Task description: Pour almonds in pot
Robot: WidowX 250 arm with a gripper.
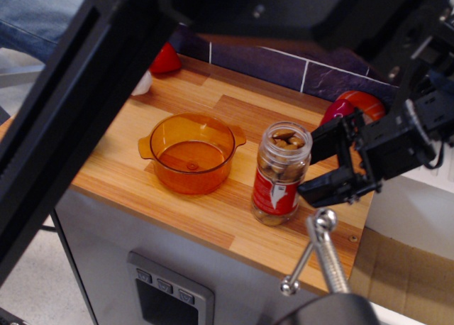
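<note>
The almonds show as brown nuts inside a clear plastic jar with a red-and-white label, standing upright and uncapped on the wooden counter. The orange translucent pot stands empty just left of the jar. My black gripper is open, its two fingers spread at the jar's right side, the upper one level with the jar's neck and the lower one at mid-height. The fingertips are at or very near the jar wall; I cannot tell if they touch.
A dark arm link crosses the upper left of the view, hiding much of the counter's left part. A red strawberry and a white object peek out behind it. A red pepper lies behind my gripper. A metal lever stands by the counter's front edge.
</note>
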